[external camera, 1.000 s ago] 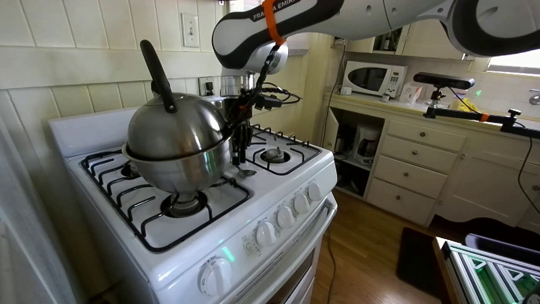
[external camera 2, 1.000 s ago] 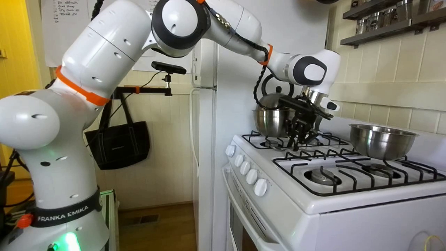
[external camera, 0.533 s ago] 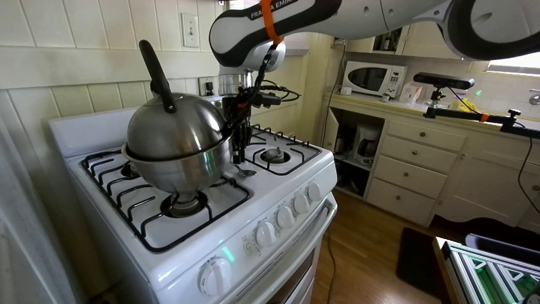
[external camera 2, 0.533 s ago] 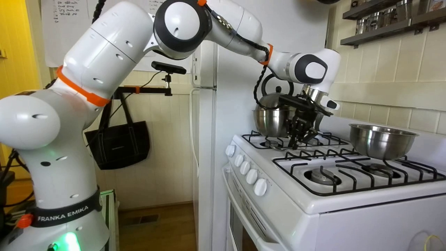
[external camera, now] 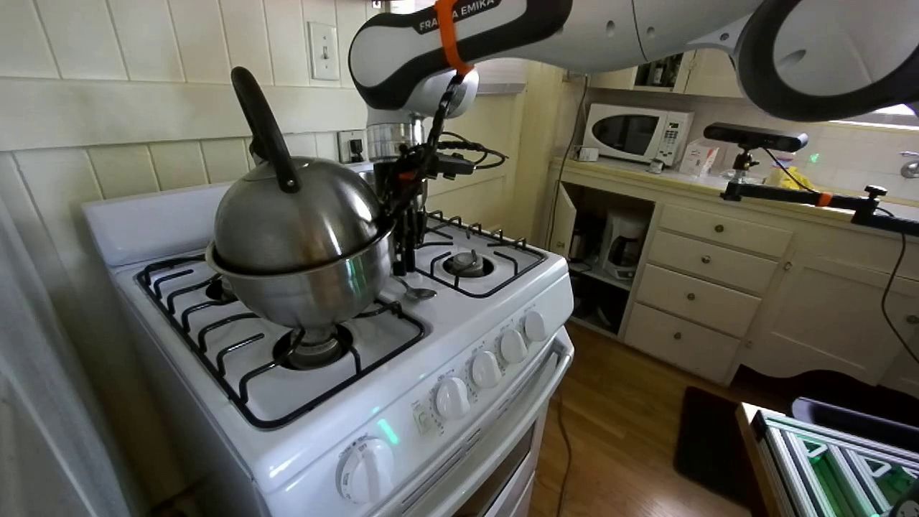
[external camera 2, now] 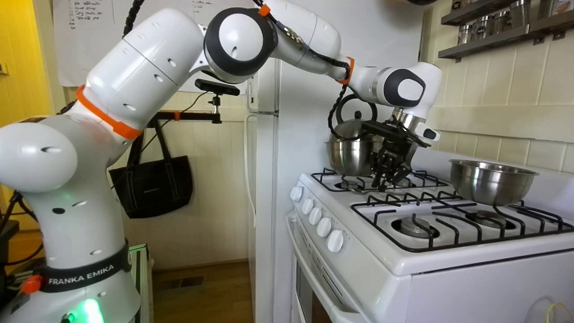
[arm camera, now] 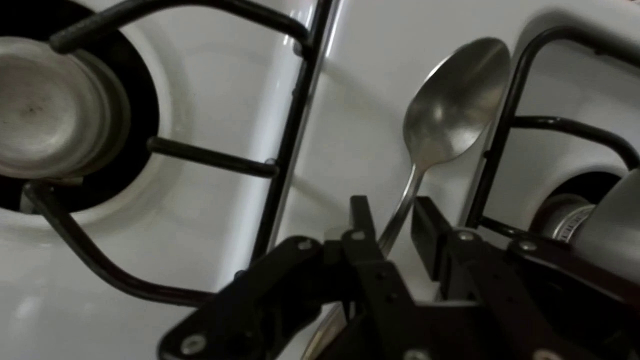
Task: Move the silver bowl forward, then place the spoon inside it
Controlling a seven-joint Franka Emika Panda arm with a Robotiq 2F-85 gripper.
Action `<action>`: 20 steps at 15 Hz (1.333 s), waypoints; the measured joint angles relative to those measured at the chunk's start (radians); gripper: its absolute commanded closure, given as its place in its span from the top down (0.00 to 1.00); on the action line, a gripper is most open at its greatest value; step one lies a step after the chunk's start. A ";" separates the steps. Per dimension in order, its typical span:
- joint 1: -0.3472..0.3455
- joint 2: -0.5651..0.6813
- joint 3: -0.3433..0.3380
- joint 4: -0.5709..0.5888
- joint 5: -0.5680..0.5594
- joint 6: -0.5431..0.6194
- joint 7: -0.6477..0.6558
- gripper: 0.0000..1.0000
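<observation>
Holding tool [arm camera: 392, 200] over spoon [arm camera: 455, 105], jaws parted moderately either side of narrow handle, nothing gripped; can't judge whether tips reach its level. Spoon lies on stovetop [arm camera: 350, 125] between black grates [arm camera: 287, 150], so modest gap probably helps me miss them. Silver bowl [external camera 2: 491, 186] sits over rear burner [external camera 2: 491, 219] near back panel [external camera 2: 554, 188]; I judge forward move, meaning toward panel, done and spoon next. Kettle [external camera: 301, 212], nested in another steel bowl [external camera: 316, 294], stands just beside tool, so I likely need to lift straight up.

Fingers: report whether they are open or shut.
Open: in the wrist view, the fingers stand apart, with the spoon handle showing through the gap.
</observation>
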 measured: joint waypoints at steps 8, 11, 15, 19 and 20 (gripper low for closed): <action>-0.016 0.001 -0.001 -0.015 0.057 0.000 0.108 0.41; -0.015 0.002 -0.001 -0.022 0.067 0.000 0.142 0.10; -0.015 0.009 -0.001 -0.022 0.077 0.000 0.176 0.13; -0.015 0.011 -0.001 -0.023 0.080 0.000 0.190 0.00; -0.015 0.011 -0.001 -0.023 0.080 0.000 0.194 0.02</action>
